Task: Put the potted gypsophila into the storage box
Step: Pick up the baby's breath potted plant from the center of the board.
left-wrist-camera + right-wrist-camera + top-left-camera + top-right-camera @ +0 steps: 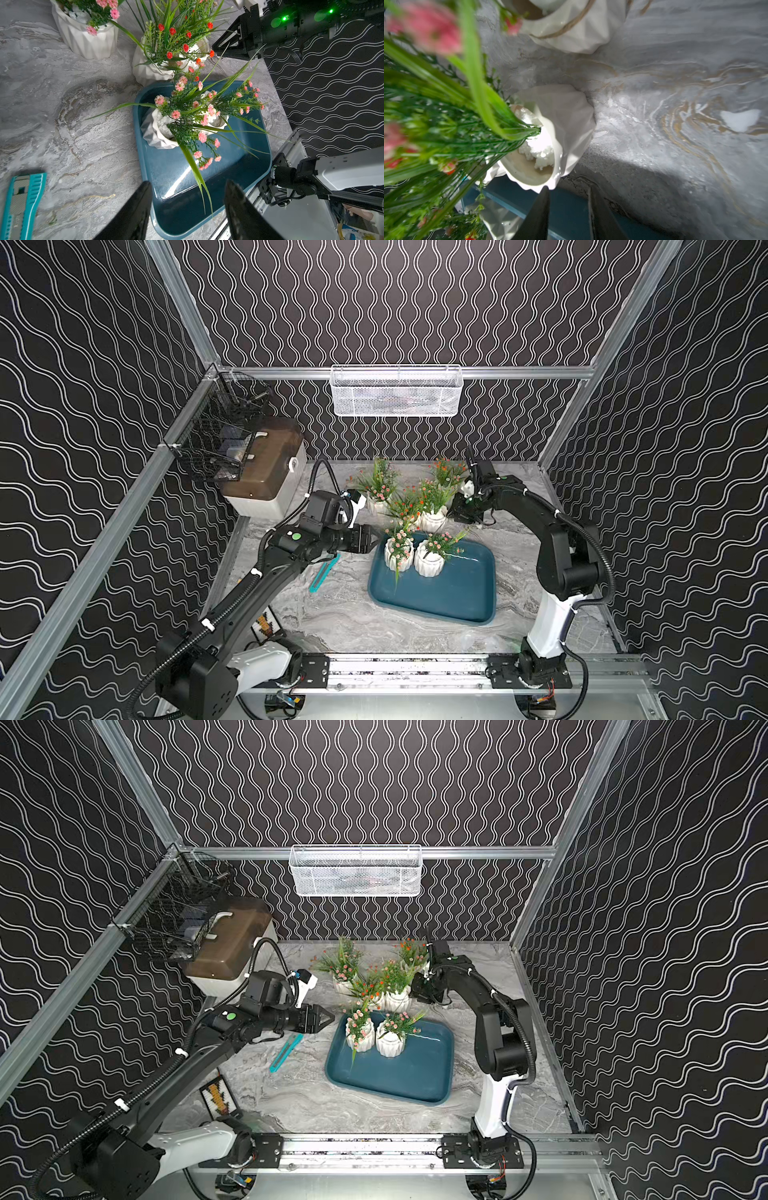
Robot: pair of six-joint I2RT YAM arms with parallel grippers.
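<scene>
right pincer [568,190], jaws apart, sits just beside one potted gypsophila [571,116].

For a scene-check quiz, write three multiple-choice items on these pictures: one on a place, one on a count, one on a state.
1. Where is the knife? A on the table beside the tray; B in the tray; C in the left gripper.
2. How many pots stand in the tray? A one; B two; C four.
3. The left gripper is: A shut on a pot; B shut on the knife; C open and empty.
Answers: A, the knife lies on the marble outside the tray's rim; B, two white pots stand at its far end, four more outside it; C, its jaws stand apart with nothing between them.
</scene>
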